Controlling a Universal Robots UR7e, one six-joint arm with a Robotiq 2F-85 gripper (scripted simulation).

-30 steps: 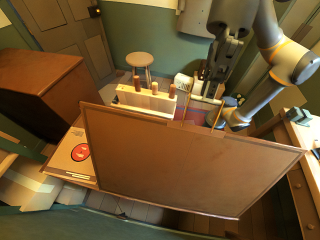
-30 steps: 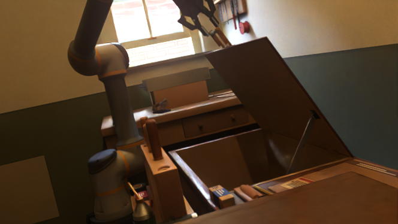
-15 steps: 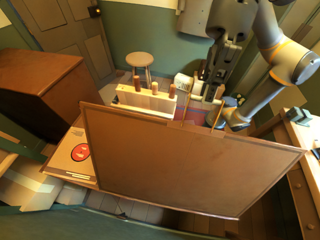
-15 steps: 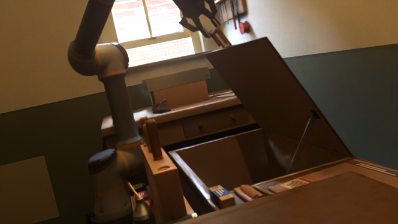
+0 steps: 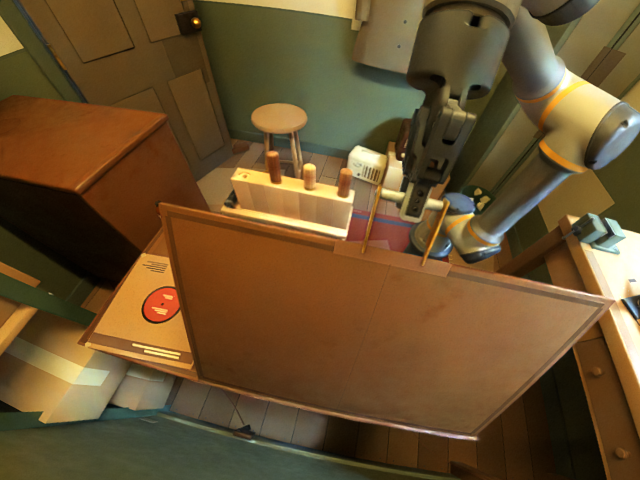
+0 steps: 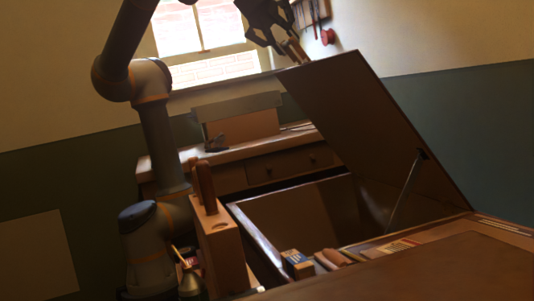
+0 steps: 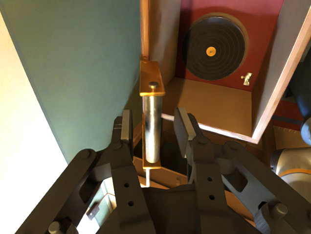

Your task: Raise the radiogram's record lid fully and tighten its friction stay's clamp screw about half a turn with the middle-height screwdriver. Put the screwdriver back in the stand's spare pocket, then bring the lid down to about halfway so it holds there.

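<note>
The radiogram's record lid (image 5: 362, 320) stands raised at a steep slant over the open well, propped by its thin friction stay (image 6: 404, 195). A steel bar handle (image 7: 152, 128) on brass brackets sits on the lid's free edge. Inside the well I see the turntable with a black record (image 7: 213, 49). The wooden screwdriver stand (image 5: 289, 201) sits beside the cabinet with three screwdrivers of different heights (image 5: 309, 176) in its pockets. My gripper (image 7: 153, 125) hovers at the lid's top edge with the handle between its fingers; it is open and holds nothing.
The lid's upper edge lies just below my fingers. A record sleeve with a red label (image 5: 150, 305) lies on the cabinet's left. A stool (image 5: 279, 121) stands behind the stand. A workbench (image 6: 257, 149) with a vise runs along the wall. An oil can (image 6: 191, 281) stands near my base.
</note>
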